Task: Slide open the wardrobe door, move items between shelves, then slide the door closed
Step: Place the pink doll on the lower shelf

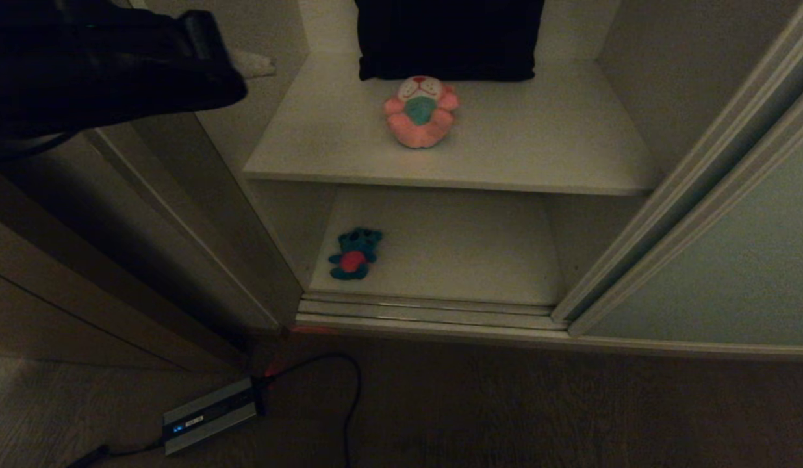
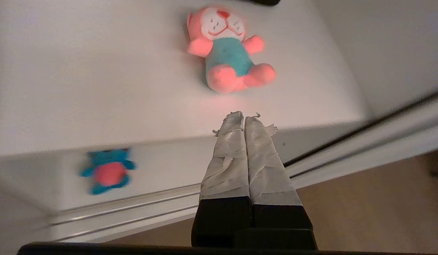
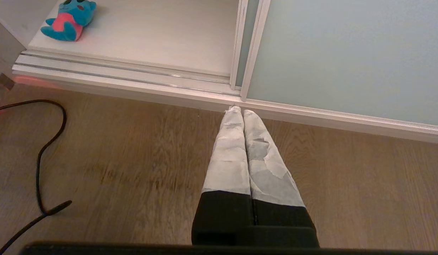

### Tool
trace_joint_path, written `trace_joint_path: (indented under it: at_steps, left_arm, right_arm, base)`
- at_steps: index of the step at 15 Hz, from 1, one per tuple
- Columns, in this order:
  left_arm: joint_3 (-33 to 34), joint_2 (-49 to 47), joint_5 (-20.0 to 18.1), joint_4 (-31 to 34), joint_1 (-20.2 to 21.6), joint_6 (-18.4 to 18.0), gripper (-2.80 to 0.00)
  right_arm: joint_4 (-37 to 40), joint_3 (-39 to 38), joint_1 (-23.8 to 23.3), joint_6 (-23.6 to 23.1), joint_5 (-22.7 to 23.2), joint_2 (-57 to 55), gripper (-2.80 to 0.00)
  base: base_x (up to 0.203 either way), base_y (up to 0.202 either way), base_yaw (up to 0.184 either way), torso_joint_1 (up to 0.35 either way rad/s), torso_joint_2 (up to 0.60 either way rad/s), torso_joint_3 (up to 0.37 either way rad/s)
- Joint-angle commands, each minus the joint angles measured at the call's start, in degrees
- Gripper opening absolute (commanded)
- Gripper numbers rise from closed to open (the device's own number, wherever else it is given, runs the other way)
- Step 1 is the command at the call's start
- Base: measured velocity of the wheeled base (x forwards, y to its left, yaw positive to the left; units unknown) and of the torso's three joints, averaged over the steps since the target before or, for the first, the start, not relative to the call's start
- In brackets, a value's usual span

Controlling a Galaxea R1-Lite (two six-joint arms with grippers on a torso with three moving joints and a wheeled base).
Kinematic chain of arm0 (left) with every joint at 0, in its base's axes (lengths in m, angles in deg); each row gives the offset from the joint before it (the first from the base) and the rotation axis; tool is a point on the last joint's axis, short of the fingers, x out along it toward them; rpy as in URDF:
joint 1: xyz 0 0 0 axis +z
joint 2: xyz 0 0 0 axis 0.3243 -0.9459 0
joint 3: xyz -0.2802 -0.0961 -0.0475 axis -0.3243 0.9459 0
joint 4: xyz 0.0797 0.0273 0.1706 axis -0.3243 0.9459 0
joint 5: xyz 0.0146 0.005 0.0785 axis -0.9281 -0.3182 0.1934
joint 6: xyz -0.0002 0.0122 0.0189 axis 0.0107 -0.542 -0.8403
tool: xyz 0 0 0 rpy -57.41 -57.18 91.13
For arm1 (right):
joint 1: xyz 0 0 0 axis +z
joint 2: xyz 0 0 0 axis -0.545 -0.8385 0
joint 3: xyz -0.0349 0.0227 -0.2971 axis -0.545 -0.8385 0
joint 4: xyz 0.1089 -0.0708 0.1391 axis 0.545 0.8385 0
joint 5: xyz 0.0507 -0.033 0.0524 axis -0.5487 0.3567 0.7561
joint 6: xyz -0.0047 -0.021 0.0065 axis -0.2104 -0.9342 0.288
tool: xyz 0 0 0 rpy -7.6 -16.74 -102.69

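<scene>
1. Wooden floor (image 3: 134,170) lies nearest, under the right gripper (image 3: 238,109), its fingers pressed together.
2. Blue toy (image 1: 354,254) sits on the lower shelf (image 1: 453,253).
3. Pink toy (image 1: 421,112) sits on the upper shelf (image 1: 538,143); the left gripper (image 2: 243,117) hovers near it, pressed together, empty.
4. Sliding door (image 1: 720,260) stands open, rightward.

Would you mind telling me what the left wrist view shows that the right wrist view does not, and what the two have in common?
Only the left wrist view shows the pink plush toy lying on the upper shelf, with the shut left end effector short of it. Only the right wrist view shows the pale grey-green sliding wardrobe door, the black cable on the wooden floor, and the shut right end effector. Both show the blue plush toy on the lower shelf and the floor track.
</scene>
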Motion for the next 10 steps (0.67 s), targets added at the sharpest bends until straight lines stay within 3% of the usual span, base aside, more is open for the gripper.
trace_joint_path:
  at_steps: [1, 5, 6, 10]
  left_arm:
    - [-9.5, -13.9, 3.2, 1.9, -4.1, 2.8, -2.80]
    - [-17.4, -21.9, 7.6, 6.5, -7.1, 9.6, -2.80]
    - [-19.6, -23.6, 9.1, 6.7, -7.7, 10.0, 0.00]
    - [-21.6, -26.0, 11.1, 5.0, -9.2, 10.2, 0.00]
  right_arm:
    - [0.0, -0.3, 0.0, 0.0, 0.0, 0.1, -2.80]
    - [0.1, -0.3, 0.0, 0.0, 0.0, 0.1, -2.80]
    - [0.0, -0.3, 0.0, 0.0, 0.0, 0.1, -2.80]
    - [0.0, -0.3, 0.0, 0.0, 0.0, 0.1, -2.80]
  base:
    - [0.000, 0.000, 0.000, 0.000, 0.00, 0.000]
    - [0.000, 0.000, 0.000, 0.000, 0.00, 0.000]
    - [0.000, 0.000, 0.000, 0.000, 0.00, 0.000]
    - [0.000, 0.000, 0.000, 0.000, 0.00, 0.000]
